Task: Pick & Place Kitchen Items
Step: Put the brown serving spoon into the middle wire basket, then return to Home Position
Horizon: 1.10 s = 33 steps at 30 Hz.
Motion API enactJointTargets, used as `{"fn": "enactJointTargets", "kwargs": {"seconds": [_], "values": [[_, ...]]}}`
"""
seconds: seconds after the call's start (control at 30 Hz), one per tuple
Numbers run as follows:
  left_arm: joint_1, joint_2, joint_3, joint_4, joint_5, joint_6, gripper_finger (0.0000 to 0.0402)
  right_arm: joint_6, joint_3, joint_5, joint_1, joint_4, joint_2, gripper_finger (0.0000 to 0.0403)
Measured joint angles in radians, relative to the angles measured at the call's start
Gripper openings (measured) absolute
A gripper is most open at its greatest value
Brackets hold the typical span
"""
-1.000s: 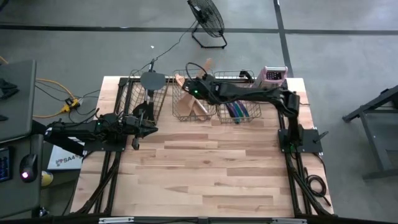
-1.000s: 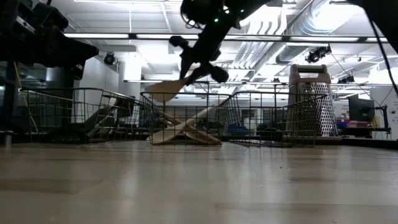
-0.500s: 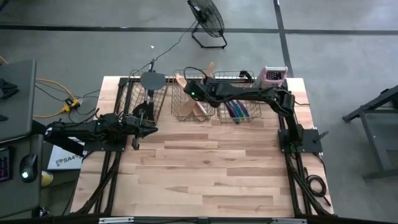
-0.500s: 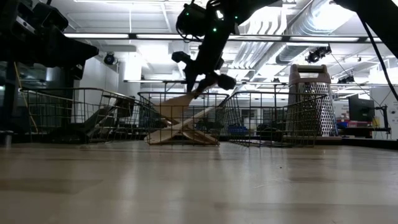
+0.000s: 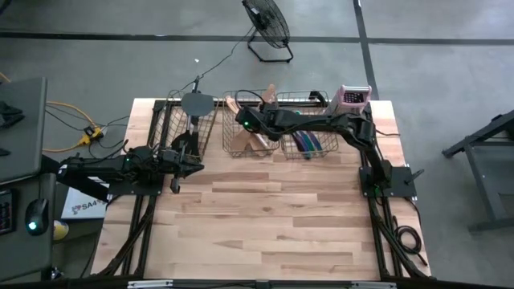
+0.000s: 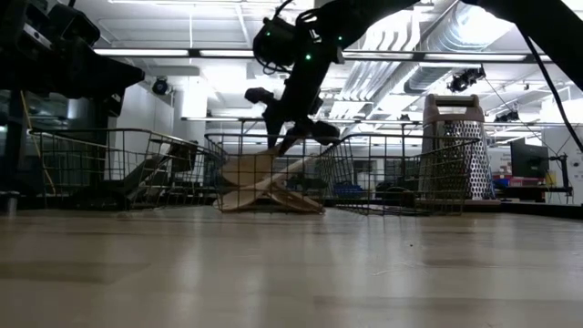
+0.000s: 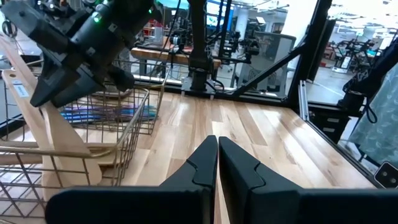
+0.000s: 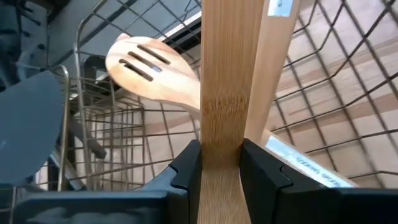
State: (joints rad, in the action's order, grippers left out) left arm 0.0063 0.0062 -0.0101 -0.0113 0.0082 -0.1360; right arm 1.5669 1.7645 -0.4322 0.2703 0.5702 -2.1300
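Note:
My right gripper (image 6: 293,130) hangs over the middle wire basket (image 5: 241,150), shut on a pale flat wooden utensil (image 6: 244,169). The utensil slants down, and its broad end sits below the basket's rim, among other wooden utensils (image 6: 273,196) lying there. A slotted wooden spoon (image 8: 152,67) shows beyond the held piece. My left gripper (image 7: 217,163) waits shut at the table's left edge, pointing level, touching nothing. My right gripper pinches the wooden utensil's flat handle (image 8: 221,134) between its two fingers, which lie across it. The fingers slant down toward the table's left. The utensil runs on past the fingertips, tilted, broad end low inside the middle basket; I cannot tell whether it touches the utensils below.
The left basket (image 5: 183,128) holds dark utensils, one round grey head (image 5: 197,103) poking out at the far side. The right basket (image 5: 309,152) holds slim blue and purple pieces. A metal box grater (image 6: 453,146) stands at the far right. Bare wood covers the table's near half.
My right gripper has gone down toward the middle basket and tipped further downward, still shut on the wooden utensil. The utensil's broad end, which stood about level with the rim, has sunk inside the basket.

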Motion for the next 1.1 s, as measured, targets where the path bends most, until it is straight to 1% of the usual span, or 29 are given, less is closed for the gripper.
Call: {"fn": "enactJointTargets", "kwargs": {"seconds": [0.4,0.7,0.77,1.0,1.1], "values": [[0.0,0.0,0.0,0.0,0.0,0.0,0.0015,-0.027,0.0,0.013,0.006,-0.005,-0.004,0.0087],[0.0,0.0,0.0,0.0,-0.001,0.0,0.0015,-0.077,-0.001,0.021,0.007,-0.024,-0.006,0.0089],[0.0,0.0,0.0,0.0,-0.001,0.0,0.0015,-0.076,-0.001,0.024,0.008,-0.024,-0.004,0.0097],[0.0,0.0,0.0,0.0,-0.001,0.0,0.0015,-0.076,-0.001,0.033,0.007,-0.031,-0.002,0.0151],[0.0,0.0,0.0,0.0,-0.001,0.0,0.0015,-0.078,-0.001,0.041,0.007,-0.035,-0.002,0.0167]]}}
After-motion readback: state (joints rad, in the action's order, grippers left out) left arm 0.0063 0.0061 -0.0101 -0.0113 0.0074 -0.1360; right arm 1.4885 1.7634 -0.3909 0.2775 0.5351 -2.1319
